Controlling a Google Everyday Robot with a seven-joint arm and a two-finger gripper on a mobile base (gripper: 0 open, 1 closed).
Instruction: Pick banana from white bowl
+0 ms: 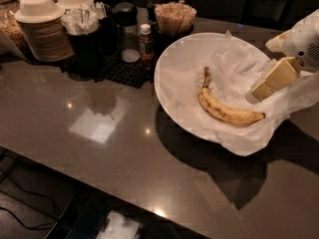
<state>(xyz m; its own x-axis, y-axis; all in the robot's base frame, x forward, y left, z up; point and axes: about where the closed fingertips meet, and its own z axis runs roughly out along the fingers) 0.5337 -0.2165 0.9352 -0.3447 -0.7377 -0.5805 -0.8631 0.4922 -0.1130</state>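
The banana [225, 109] is yellow with brown speckles. It lies in the white bowl [172, 59], on crinkled white paper, with its brownish stem pointing to the back. The bowl stands on the dark counter at the centre right. My gripper [264, 86] comes in from the right edge and hangs over the bowl's right side, just above and right of the banana's far end. It holds nothing that I can see.
Behind the bowl to the left stand a small sauce bottle [145, 46], a cup of wooden stirrers [173, 18], a black holder with packets [85, 29] and a stack of off-white disposable bowls [42, 29]. The counter's front edge [89, 180] runs diagonally below.
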